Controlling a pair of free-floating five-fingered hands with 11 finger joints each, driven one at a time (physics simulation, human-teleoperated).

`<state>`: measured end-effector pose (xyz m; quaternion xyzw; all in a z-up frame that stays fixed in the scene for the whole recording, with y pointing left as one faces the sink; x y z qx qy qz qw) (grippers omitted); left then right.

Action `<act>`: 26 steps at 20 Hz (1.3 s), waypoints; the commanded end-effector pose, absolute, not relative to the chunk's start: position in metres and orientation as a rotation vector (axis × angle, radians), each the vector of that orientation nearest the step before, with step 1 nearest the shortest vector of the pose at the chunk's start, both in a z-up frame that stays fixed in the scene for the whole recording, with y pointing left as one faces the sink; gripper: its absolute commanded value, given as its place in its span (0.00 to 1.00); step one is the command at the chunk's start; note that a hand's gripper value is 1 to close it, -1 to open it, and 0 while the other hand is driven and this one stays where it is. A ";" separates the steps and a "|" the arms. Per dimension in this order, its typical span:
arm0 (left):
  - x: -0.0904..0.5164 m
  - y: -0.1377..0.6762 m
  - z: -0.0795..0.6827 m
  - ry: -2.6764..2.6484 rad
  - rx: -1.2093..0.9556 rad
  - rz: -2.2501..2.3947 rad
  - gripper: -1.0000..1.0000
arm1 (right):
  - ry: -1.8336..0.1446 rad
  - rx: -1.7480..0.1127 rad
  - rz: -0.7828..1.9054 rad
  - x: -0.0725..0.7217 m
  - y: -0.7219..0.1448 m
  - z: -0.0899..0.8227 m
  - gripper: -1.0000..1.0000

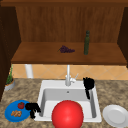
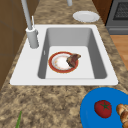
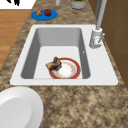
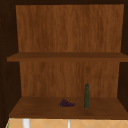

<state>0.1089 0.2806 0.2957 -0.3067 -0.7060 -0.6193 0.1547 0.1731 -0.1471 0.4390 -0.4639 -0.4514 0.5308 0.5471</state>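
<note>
Front view, left hand [image 1: 32,108] by blue plate [image 1: 11,110], right hand [image 1: 88,83]

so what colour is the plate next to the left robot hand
Blue plate, holding a tomato; it shows best in the front view.

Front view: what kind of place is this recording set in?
Most likely a home kitchen: a white sink with a faucet set in a speckled stone counter, and a wooden wall shelf holding a green bottle.
</note>
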 end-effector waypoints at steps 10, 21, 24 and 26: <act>0.109 0.281 0.296 -2.023 -0.879 -1.775 0.50 | -1.101 -1.131 1.239 0.279 -0.133 0.403 0.00; 0.109 0.281 0.296 -2.023 -0.879 -1.775 0.50 | -1.083 -1.098 1.245 0.369 -0.110 0.367 0.00; 0.109 0.281 0.296 -2.023 -0.879 -1.775 0.50 | -1.066 -1.076 1.253 0.394 -0.107 0.362 0.00; 0.109 0.281 0.296 -2.023 -0.879 -1.775 0.50 | -1.059 -1.063 1.256 0.410 -0.106 0.360 0.00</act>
